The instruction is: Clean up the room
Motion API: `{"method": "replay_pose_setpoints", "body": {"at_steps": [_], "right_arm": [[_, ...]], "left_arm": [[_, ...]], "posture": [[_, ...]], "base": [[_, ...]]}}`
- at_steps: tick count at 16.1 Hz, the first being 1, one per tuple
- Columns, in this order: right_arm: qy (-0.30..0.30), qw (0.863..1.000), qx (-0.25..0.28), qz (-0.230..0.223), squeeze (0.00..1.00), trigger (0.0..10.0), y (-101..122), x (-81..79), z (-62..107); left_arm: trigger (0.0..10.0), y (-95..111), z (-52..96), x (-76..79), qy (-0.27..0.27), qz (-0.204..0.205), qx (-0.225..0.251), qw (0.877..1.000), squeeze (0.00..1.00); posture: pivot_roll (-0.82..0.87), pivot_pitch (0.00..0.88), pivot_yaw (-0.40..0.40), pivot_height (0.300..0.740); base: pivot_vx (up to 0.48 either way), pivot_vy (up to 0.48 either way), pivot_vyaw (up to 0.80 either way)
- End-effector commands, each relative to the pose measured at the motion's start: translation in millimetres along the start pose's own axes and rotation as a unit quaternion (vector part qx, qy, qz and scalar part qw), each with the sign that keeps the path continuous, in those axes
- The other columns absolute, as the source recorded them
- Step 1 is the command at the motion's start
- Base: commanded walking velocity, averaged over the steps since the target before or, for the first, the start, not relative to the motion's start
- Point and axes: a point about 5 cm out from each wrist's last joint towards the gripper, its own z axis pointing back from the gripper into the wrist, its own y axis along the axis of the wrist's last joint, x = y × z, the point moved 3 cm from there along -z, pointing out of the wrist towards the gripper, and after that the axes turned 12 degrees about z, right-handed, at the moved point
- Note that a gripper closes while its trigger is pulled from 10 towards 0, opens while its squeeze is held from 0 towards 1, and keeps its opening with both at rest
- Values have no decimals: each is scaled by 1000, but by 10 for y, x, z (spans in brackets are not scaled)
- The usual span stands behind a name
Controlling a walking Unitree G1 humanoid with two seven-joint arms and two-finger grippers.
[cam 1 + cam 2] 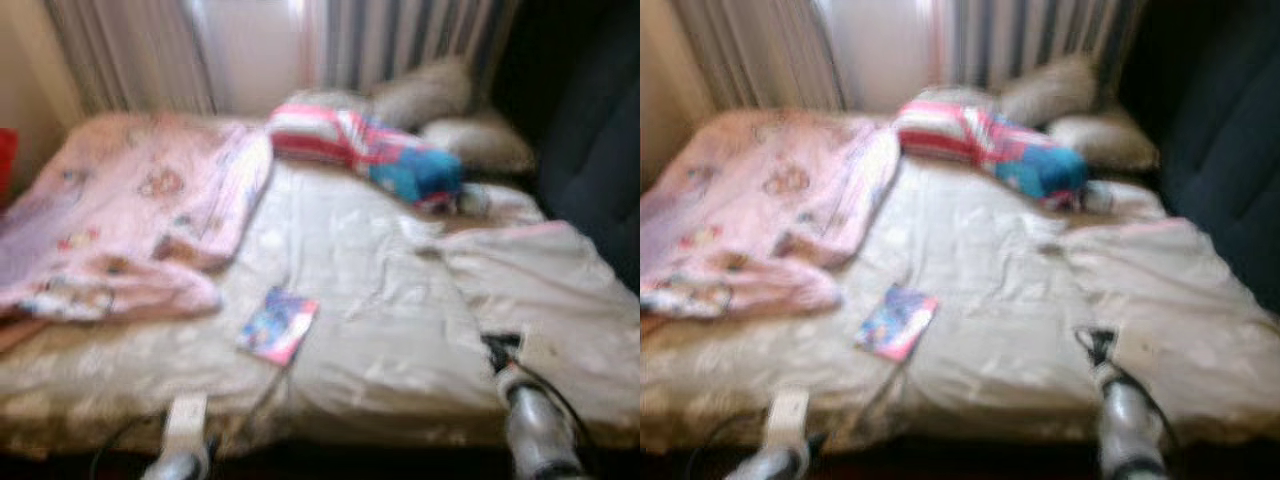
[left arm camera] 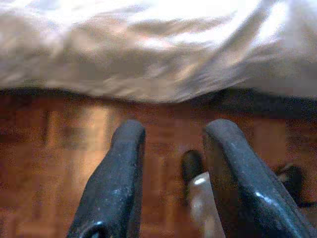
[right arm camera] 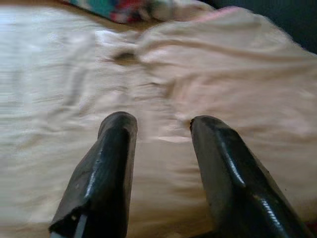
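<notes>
A bed with a rumpled white sheet [image 1: 360, 270] lies before me, blurred. A small colourful book [image 1: 278, 325] rests on the sheet near the front edge. A pink patterned blanket [image 1: 130, 220] is heaped on the left side. A striped red, white and blue bundle [image 1: 370, 150] lies near the head. My right gripper [image 3: 161, 121] hovers open well above the sheet at the front right, nothing between its fingers. My left gripper [image 2: 173, 131] is open and low beside the bed's front edge, over the wooden floor [image 2: 59, 148].
Two beige pillows [image 1: 440, 100] lean at the head of the bed under striped curtains [image 1: 400, 40]. A pale cover [image 1: 540, 290] with a pink edge is spread on the bed's right side. The bed's dark headboard stands close on the right.
</notes>
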Motion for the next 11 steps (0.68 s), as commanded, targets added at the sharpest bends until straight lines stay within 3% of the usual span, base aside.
{"method": "replay_pose_setpoints", "body": {"at_steps": [1, 5, 7, 11], "right_arm": [[-5, 1000, -7, 3, 0, 10000, -27, 54, 6], [-5, 1000, -7, 3, 0, 10000, -26, 54, 6], [0, 1000, -12, -5, 0, 10000, -64, -59, 25], [0, 1000, -14, -6, 0, 10000, -52, -50, 11]], "left_arm": [[10000, 15, -4, 36, -1, 6, 4, 1000, 0], [10000, 15, -4, 38, 0, 6, 4, 1000, 0], [10000, 83, -7, -33, 3, 2, 9, 1000, 0], [10000, 126, -13, -6, 0, -4, 15, 1000, 0]], "posture": [[52, 39, -7, 740], [52, 38, -4, 740], [58, 30, 21, 740], [58, 22, 28, 740]], "base": [[0, 337, 0], [0, 337, 0], [0, 337, 0], [0, 231, 0]]}}
